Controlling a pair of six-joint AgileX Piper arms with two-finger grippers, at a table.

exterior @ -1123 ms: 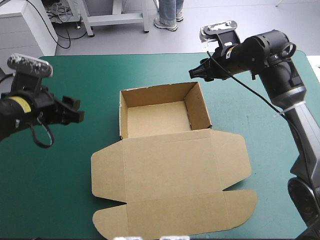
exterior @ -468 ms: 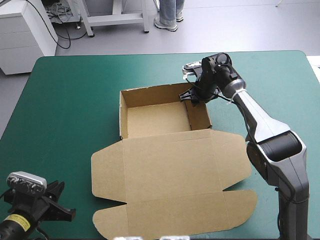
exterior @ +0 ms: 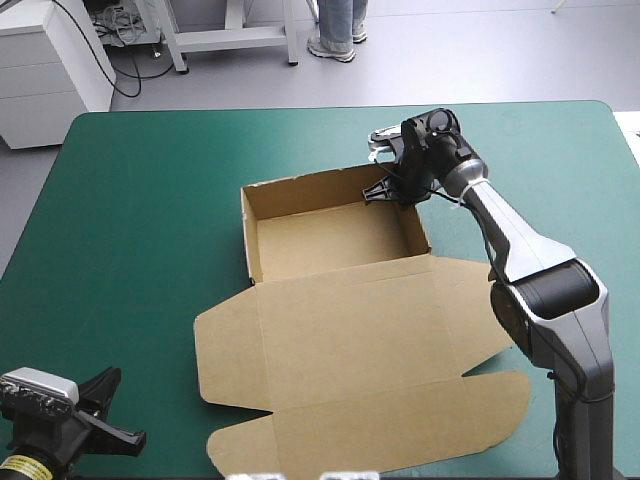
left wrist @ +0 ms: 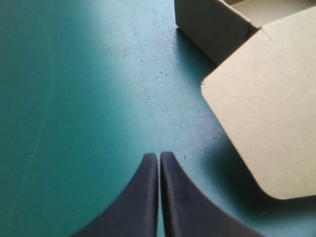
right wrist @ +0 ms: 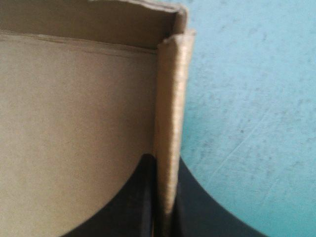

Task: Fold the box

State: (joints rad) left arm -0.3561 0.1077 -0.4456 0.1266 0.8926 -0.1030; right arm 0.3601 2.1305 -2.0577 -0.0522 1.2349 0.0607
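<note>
The brown box (exterior: 330, 238) stands as an open tray in the middle of the table, its lid (exterior: 360, 350) and flaps lying flat toward the near edge. My right gripper (exterior: 386, 192) is at the tray's far right corner, shut on the box's right wall. In the right wrist view the wall's edge (right wrist: 170, 98) runs up between the black fingers (right wrist: 140, 197) of the right gripper (right wrist: 164, 165). My left gripper (exterior: 118, 415) is low at the table's near left corner. It is shut with nothing in it (left wrist: 159, 156), and a rounded lid flap (left wrist: 266, 113) lies just ahead of it.
A broad stretch of the teal-green cover (exterior: 140, 220) lies left of the box. The lid's outer flaps reach close to the table's near edge. The tray's left wall (left wrist: 212, 29) shows farther ahead of the left gripper.
The left arm swung from the table's left side to its near left corner and shut. The right gripper came down to the tray's far right corner and shut on the wall. The box shifted slightly right.
</note>
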